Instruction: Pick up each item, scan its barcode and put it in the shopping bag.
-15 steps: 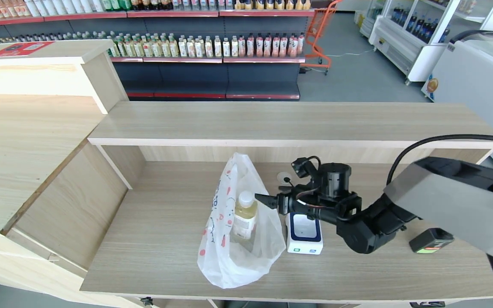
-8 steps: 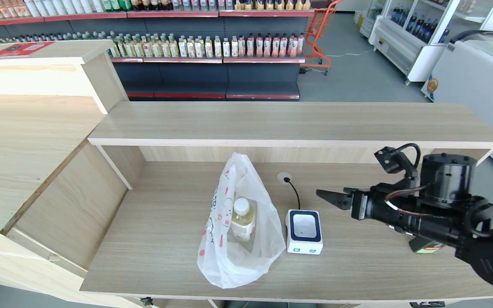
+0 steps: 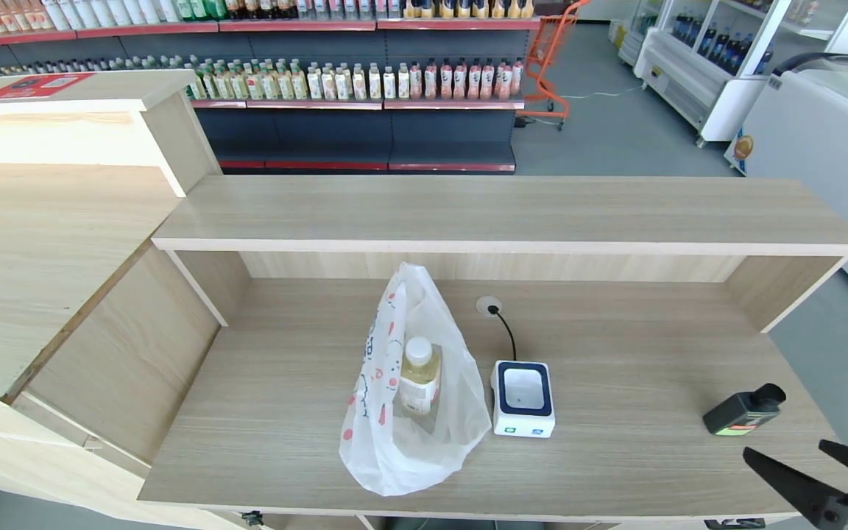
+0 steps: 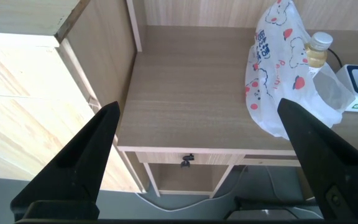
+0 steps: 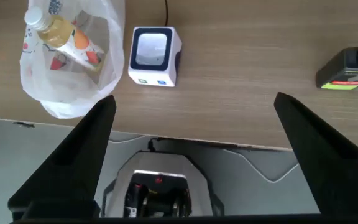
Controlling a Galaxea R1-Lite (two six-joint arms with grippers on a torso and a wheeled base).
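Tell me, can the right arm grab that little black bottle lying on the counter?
Probably yes. The right gripper is open and is still well away from the black bottle, which lies alone on the counter with nothing between them.

White shopping bag [image 3: 376, 412] with red and blue prints; pale-yellow bottle [image 3: 419, 379]; white, navy-framed scanner [image 3: 523, 398]; black container [image 3: 740, 414]; light woodgrain counter [image 3: 630, 456].
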